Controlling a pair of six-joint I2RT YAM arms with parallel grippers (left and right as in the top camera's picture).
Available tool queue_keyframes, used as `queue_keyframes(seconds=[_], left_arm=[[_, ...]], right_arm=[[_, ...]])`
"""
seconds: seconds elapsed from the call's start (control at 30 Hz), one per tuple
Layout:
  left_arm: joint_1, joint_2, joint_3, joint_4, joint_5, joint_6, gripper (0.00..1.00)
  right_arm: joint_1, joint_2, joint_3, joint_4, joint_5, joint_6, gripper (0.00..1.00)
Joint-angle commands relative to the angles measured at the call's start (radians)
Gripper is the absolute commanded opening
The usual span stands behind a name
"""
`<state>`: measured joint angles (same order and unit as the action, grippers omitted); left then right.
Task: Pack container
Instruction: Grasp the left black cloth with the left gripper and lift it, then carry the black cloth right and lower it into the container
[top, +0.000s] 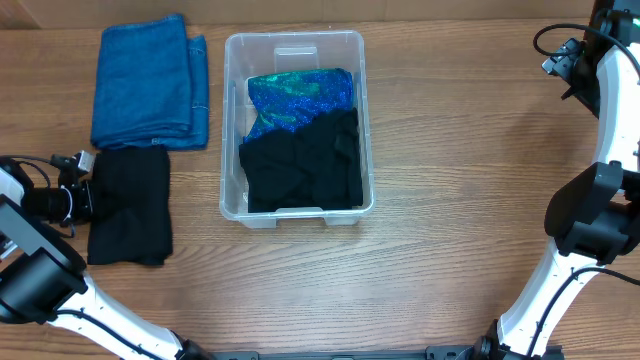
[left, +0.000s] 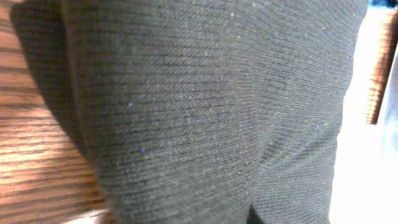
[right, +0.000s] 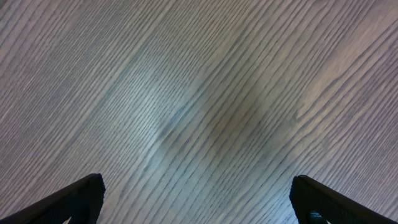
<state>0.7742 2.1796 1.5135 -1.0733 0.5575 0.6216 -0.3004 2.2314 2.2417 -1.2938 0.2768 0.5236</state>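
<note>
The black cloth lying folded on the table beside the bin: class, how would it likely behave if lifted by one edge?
Probably floppy: the black cloth lies in soft flat folds, so it would likely droop and unfold. Likely light for its size, being only fabric. Its fine knit, seen close in the left wrist view, suggests it is not slippery.

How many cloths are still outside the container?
2. A folded blue cloth lies on the table left of the container. A folded black cloth lies next to the blue one, on the side nearer the robot. Either stack could hide another underneath.
</note>
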Motion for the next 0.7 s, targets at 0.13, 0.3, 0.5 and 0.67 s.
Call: queue_keyframes(seconds=[0.13,0.3,0.5,0.67], left_arm=[[-0.008,0.057,0.007,-0.019,0.034,-0.008,0.04],[-0.008,0.057,0.156,-0.113,0.15,-0.008,0.04],[-0.01,0.057,0.416,-0.286,0.333,-0.008,0.04],[-0.012,0.056,0.564,-0.401,0.443,-0.008,0.04]], right_arm=[[-0.004,-0.002,0.001,0.006,0.014,0.005,1.0],[-0.004,-0.002,0.001,0.006,0.014,0.005,1.0],[-0.004,-0.002,0.001,0.006,0.014,0.005,1.0],[-0.004,-0.002,0.001,0.006,0.014,0.005,1.0]])
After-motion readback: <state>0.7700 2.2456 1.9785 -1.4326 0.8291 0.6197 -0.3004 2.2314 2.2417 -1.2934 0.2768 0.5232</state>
